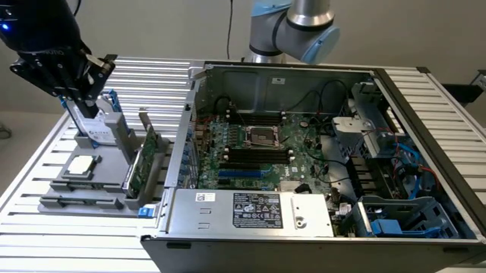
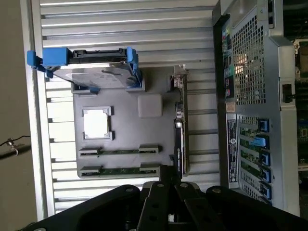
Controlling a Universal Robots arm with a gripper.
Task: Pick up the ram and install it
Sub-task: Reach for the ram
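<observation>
The slatted silver aluminium table is striped with parallel ribs. The flat plastic holder tray is plain grey, the narrow ram stick dark green, the silver hard drive framed bright blue. The dark grey metal computer case encloses a green motherboard.

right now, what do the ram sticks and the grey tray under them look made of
Ram sticks: thin green circuit board, likely fibreglass laminate, matte. Grey tray: probably plastic, going by its flat, dull, even surface without metallic shine.
</observation>
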